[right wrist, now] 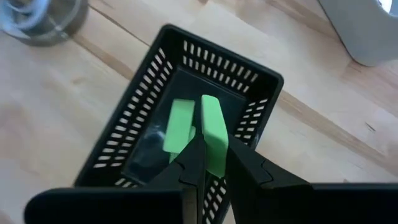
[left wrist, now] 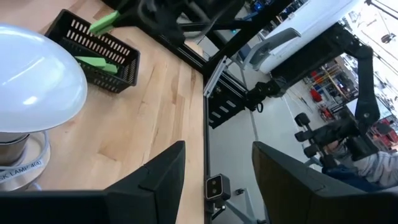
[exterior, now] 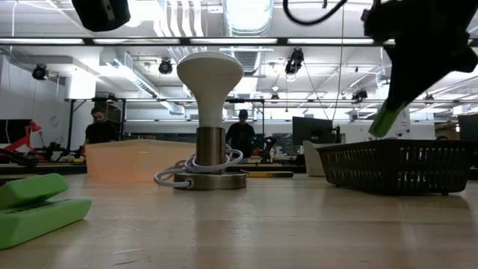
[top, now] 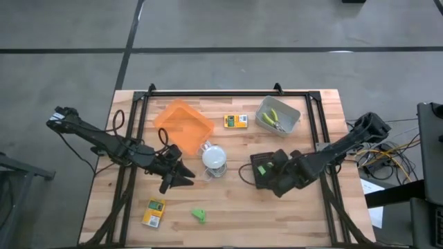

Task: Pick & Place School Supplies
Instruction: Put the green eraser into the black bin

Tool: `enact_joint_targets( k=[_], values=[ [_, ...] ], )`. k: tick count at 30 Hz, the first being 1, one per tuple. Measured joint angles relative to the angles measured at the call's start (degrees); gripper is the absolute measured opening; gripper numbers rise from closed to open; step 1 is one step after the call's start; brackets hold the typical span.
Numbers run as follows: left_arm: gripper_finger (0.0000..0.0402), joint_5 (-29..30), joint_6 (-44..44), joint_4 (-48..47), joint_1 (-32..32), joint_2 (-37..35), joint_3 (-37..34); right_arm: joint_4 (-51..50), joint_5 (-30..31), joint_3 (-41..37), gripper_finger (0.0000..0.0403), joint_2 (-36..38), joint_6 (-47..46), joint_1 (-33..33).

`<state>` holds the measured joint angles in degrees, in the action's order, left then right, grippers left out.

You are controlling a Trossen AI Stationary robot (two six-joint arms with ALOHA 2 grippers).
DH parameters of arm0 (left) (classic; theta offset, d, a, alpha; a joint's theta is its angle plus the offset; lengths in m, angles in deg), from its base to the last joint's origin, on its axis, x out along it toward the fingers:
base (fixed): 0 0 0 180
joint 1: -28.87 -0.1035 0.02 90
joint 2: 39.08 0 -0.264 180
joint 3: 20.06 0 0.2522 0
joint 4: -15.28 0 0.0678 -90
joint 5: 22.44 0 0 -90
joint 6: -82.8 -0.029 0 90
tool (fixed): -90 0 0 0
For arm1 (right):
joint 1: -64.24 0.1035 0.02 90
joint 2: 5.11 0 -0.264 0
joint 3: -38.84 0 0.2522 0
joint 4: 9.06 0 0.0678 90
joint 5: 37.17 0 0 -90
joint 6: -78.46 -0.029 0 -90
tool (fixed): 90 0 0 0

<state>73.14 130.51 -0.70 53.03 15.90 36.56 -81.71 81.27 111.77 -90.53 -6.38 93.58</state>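
My right gripper [right wrist: 210, 163] is shut on a bright green chunk [right wrist: 213, 134] and hangs over the black slotted tray [top: 257, 181]. A second green chunk [right wrist: 176, 126] lies flat on that tray's floor. In the low view the held chunk [exterior: 387, 119] hangs just above the tray's rim [exterior: 396, 145]. My left gripper [top: 181, 180] stands open beside the white domed lamp [top: 214, 158], touching nothing. Loose on the table lie a third green chunk [top: 199, 216] and two yellow-and-green boxes [top: 154, 212] [top: 235, 121]. My right gripper pinches the green chunk by its upper end [right wrist: 214, 157] between its two fingers. The fingers slant down from above. The chunk points down past the fingertips, tilted, lifted clear above the black tray's floor.
An orange tray [top: 183, 121] sits at the far left of the table. A grey tray [top: 288, 119] at the far right holds tools with yellow-green handles [top: 272, 119]. The lamp's cord [exterior: 170, 175] coils round its base. Bare wood lies along the near edge.
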Motion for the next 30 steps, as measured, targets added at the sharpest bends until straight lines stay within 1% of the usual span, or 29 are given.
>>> enact_joint_targets(
  k=[3,7,15,18,24,30],
  values=[
    [0.0191,0.16,0.01,0.0,0.0,0.0,0.0,1.25,0.09,-0.2,0.0048,-2.64,0.02,0.0],
    [0.0191,0.39,0.01,0.0,-0.02,0.0,0.0,1.35,1.93,-0.42,0.0051,-5.46,0.04,0.0],
    [0.0191,0.38,0.03,0.02,-0.02,0.0,0.0,2.31,2.81,-0.54,0.0053,-7.56,0.18,-0.04],
    [0.0191,0.52,0.03,0.02,-0.07,0.0,0.0,3.34,3.08,-0.56,0.0051,-8.19,2.04,-0.04],
    [0.0191,0.55,-0.83,0.04,-0.06,0.0,0.0,10.23,4.61,-1.5,0.0033,-8.49,12.58,-0.28],
    [0.0191,0.55,-1.04,0.04,-0.04,0.0,0.0,11.38,4.74,-2.6,0.0027,-8.36,21.91,-1.81]
  ],
)
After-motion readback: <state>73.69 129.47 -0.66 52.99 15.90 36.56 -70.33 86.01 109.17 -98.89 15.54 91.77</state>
